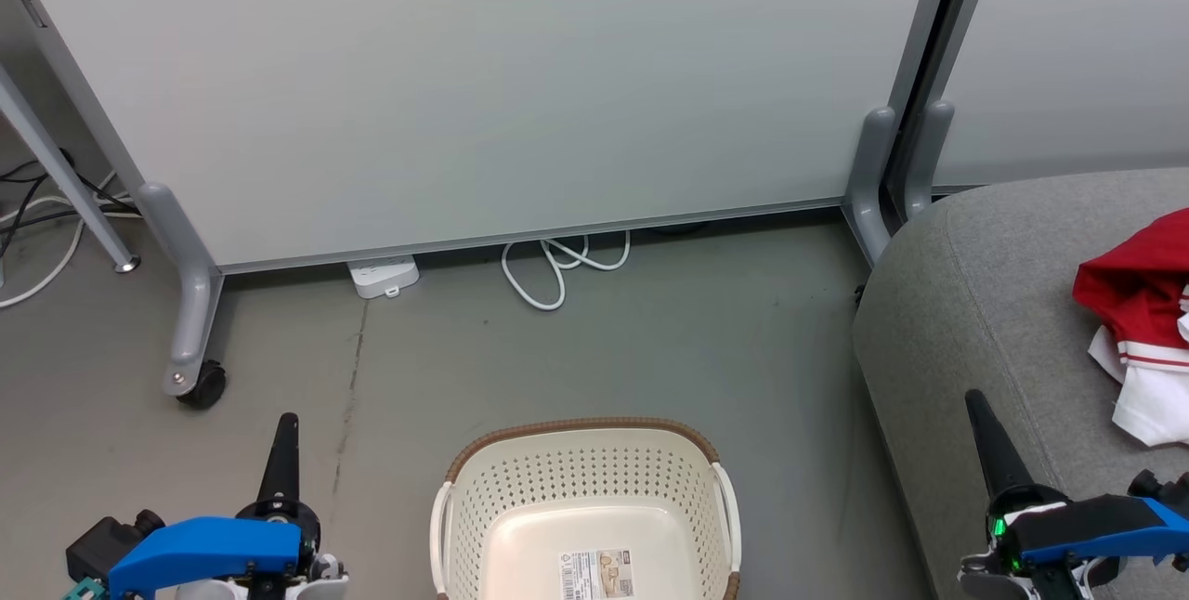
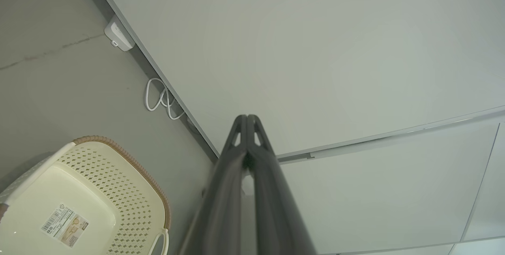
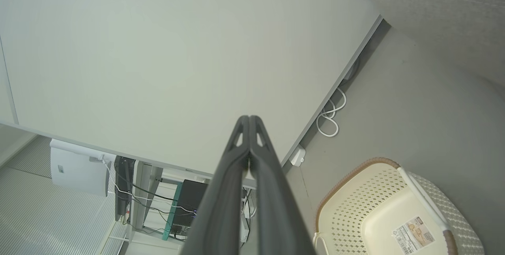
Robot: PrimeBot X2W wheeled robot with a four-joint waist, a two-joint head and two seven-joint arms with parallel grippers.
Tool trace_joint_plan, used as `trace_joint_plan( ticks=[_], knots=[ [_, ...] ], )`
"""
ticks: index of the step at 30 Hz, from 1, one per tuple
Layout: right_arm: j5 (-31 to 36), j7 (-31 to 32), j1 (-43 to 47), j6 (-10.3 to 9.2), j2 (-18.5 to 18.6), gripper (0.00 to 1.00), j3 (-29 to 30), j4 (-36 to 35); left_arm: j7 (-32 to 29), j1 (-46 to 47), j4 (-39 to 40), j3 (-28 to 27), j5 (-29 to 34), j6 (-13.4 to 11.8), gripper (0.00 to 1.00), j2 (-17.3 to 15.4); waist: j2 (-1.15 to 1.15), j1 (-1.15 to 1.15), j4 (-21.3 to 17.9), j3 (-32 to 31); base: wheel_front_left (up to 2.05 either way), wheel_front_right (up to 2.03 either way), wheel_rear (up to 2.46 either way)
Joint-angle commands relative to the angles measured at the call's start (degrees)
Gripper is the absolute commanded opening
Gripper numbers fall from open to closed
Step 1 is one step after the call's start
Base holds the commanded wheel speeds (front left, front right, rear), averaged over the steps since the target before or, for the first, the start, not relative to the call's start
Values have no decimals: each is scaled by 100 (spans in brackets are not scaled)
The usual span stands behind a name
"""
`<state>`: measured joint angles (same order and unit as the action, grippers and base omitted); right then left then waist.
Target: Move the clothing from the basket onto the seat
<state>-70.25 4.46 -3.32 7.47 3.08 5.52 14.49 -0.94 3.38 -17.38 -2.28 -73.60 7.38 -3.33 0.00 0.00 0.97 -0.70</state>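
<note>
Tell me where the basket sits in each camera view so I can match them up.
Head view: basket at bottom centre.
Left wrist view: basket at bottom left.
Right wrist view: basket at bottom right.
Shared landmark: looped white cable on the floor at the panel's foot.

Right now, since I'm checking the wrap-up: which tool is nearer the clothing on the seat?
The right tool, shut, showing against the grey seat near the clothing; the left tool is across the empty basket, over the floor.
</note>
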Motion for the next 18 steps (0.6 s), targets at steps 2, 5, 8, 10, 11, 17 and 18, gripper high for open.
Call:
trace_joint_plan(
  ticks=[2, 5, 8, 10, 11, 17, 18],
  knots=[
    [-225, 23, -132, 3, -2, 0, 18, -48, -58, 132, 86, -59, -187, 13, 0, -3, 0, 0, -6, 5, 0, 0, 0],
    [-375, 42, -143, 3, -3, 0, 26, -48, -99, 151, 105, -91, -318, 14, 0, 0, 0, 0, -12, 10, 0, 0, 0],
    [-531, 56, -157, 3, -4, 0, 33, -48, -141, 172, 127, -126, -452, 14, 0, 4, 0, 0, -18, 16, 0, 0, 0],
    [-631, 59, -167, 3, -6, 0, 38, -49, -166, 180, 141, -147, -533, 15, 0, 7, 0, 0, -22, 19, 0, 0, 0],
    [-678, 66, -167, 3, -7, 0, 40, -50, -177, 183, 148, -158, -572, 15, 0, 9, 0, 0, -24, 21, 0, 0, 0],
    [-968, 94, -202, 3, -11, 0, 53, -49, -251, 207, 185, -209, -822, 15, 0, 17, 0, 0, -35, 31, 0, 0, 0],
    [-1013, 97, -208, 3, -11, 0, 55, -50, -263, 209, 191, -216, -859, 15, 0, 18, 0, 0, -37, 33, 0, 0, 0]
  ],
)
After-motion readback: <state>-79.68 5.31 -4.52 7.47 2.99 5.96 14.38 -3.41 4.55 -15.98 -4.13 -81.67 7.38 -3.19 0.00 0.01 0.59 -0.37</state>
